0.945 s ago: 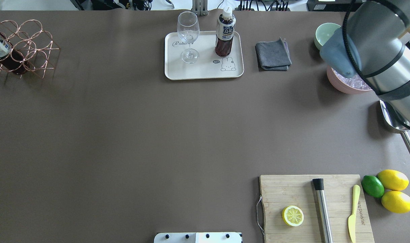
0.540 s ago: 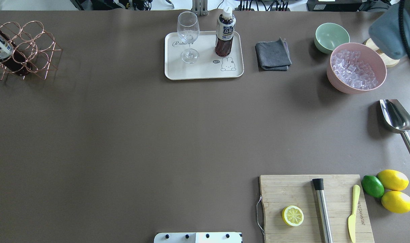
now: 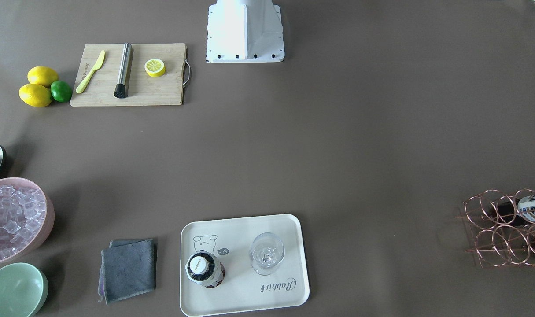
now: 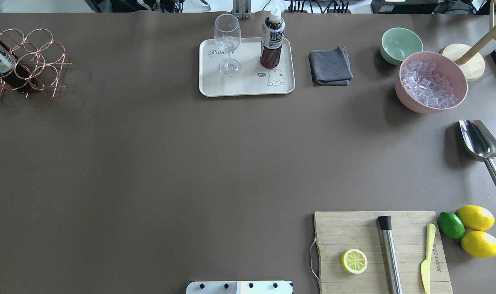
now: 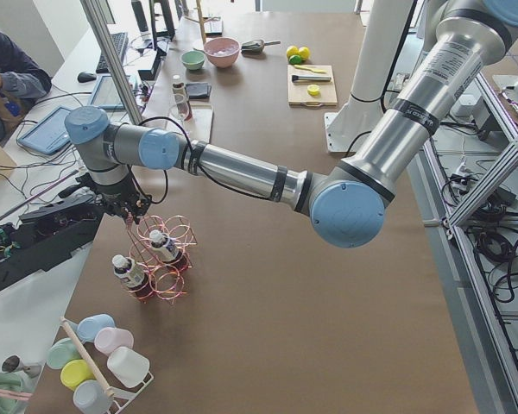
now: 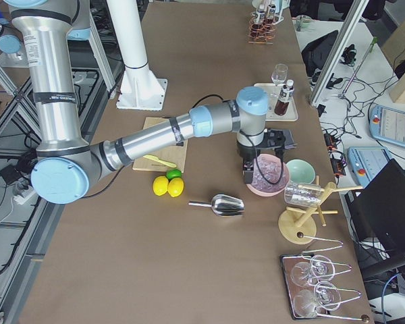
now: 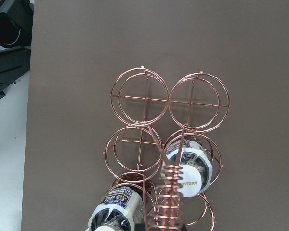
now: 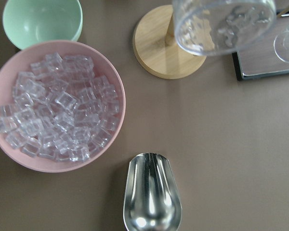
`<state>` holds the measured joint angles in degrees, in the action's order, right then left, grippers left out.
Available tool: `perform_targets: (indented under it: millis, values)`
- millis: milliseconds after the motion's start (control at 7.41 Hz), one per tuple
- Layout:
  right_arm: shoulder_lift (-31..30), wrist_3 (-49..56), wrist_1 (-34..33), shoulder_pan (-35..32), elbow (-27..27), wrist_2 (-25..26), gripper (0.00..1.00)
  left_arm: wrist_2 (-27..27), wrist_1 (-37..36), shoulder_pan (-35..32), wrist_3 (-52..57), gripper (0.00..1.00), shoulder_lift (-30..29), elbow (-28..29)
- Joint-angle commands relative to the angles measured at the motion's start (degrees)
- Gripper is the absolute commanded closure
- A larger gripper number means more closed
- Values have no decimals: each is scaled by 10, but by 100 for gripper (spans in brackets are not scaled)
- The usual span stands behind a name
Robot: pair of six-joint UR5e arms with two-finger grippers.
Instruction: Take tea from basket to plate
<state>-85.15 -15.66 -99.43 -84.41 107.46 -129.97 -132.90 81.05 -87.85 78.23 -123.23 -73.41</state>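
One tea bottle (image 4: 272, 38) stands upright on the cream plate (image 4: 248, 83), also seen in the front view (image 3: 204, 268) on the plate (image 3: 245, 293). The copper basket (image 4: 35, 61) sits at the table's far left and holds two more tea bottles (image 5: 161, 246) (image 5: 125, 272). The left wrist view looks down on the basket (image 7: 144, 96) and its coil handle (image 7: 166, 202). My left gripper (image 5: 129, 209) is closed on the handle. My right gripper (image 6: 246, 172) is beside the pink ice bowl (image 6: 270, 174); it is open.
A wine glass (image 4: 227, 41) stands on the plate beside the tea. A grey cloth (image 4: 330, 65), mint bowl (image 4: 401, 43), ice bowl (image 4: 431, 81), metal scoop (image 4: 478, 143) and wooden glass stand (image 4: 464, 61) lie at the right. A cutting board (image 4: 354, 228) is front right.
My right arm has swung out of the overhead view at the right, uncovering the ice bowl and scoop. The basket has shifted slightly. The tea on the plate has not moved.
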Motion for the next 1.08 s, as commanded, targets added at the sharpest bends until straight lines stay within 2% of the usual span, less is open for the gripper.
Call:
perform_targets:
  millis: [0,270,540,675,945]
  values:
    - [-140,146,63,-29,-14,-23,0,0,-1,0,0,1,0,-2]
    - [-147,213,65,-38,-64,-22,0,0,-1,0,-1,1,-1,-4]
    - [-148,233,118,-40,-101,-22,0,-3,-3,-8,-9,1,-6,-7]
    - [-148,228,135,-41,-108,-24,0,-6,-5,-26,-38,1,-3,-14]
    - [-136,225,105,-68,-96,-42,0,-6,-5,-55,-123,1,11,-24]
